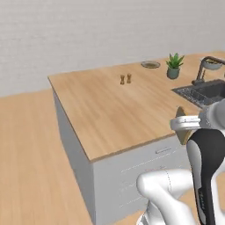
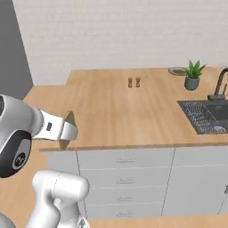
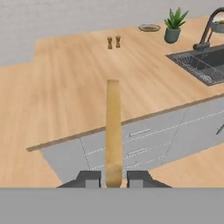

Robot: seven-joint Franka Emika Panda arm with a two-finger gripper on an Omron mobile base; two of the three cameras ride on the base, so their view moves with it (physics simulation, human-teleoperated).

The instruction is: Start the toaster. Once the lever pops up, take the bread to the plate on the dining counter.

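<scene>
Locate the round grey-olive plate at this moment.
The round grey-olive plate sits at the far edge of the light-wood dining counter, just left of the small potted plant in all three views.

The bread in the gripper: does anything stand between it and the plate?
Nothing visible blocks it. The bread is held on edge before the dining counter; the plate lies at the far edge. Two small shakers stand left of that line, a potted plant right.

Claw point(image 3: 113, 178) grips the bread point(image 3: 113, 131) edge-on; the plate point(image 3: 149, 28) sits on the counter point(image 3: 65, 87) at one o'clock.
</scene>
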